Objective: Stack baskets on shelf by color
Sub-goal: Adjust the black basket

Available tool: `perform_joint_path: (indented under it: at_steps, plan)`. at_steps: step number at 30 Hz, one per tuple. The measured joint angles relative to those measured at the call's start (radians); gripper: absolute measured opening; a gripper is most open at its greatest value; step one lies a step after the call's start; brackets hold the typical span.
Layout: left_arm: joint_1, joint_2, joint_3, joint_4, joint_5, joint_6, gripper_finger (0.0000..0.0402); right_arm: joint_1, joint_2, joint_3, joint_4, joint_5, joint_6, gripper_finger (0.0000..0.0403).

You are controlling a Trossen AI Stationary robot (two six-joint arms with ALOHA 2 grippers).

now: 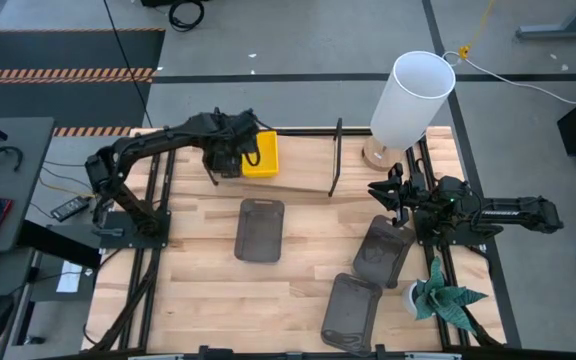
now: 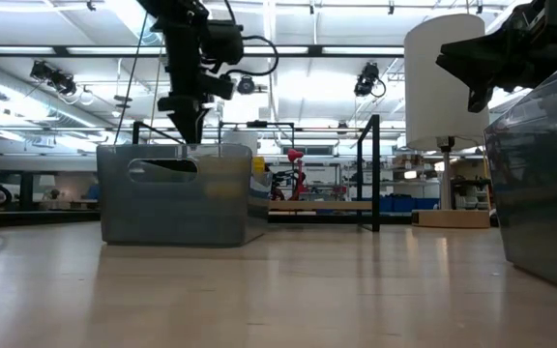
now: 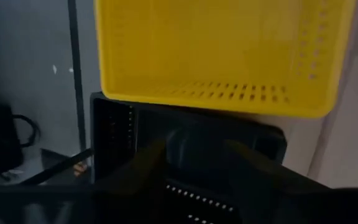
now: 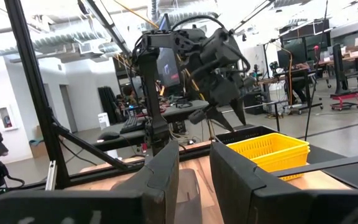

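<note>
A yellow basket (image 1: 261,153) sits on the light-wood shelf (image 1: 298,180) at the far side of the worktop (image 1: 208,290), with a black basket (image 3: 185,155) touching it on the side toward the left arm. The left tool (image 1: 230,158) hangs directly over that black basket; whether its fingers grip the rim or stand clear cannot be told. Three dark grey baskets lie on the worktop: one (image 1: 259,229) nearer the front than the left tool, two more (image 1: 383,250) (image 1: 351,311) just below and in front of the right tool (image 1: 386,192). The right tool hovers above the worktop with its fingers (image 4: 160,177) narrowly parted, holding nothing, beside a white lamp (image 1: 408,100).
</note>
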Motion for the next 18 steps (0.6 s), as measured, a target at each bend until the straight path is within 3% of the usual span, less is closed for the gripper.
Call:
perform_joint_path:
  at_steps: [7, 18]
  plan:
    - [0.002, 0.057, 0.0, -0.004, -0.046, 0.056, 0.0141, 0.0, 0.0, 0.0, 0.0, 0.0, 0.0, 0.0096]
    - [0.005, 0.141, 0.0, 0.024, -0.087, 0.066, 0.0137, 0.0, 0.0, 0.0, 0.0, 0.0, 0.0, 0.0096]
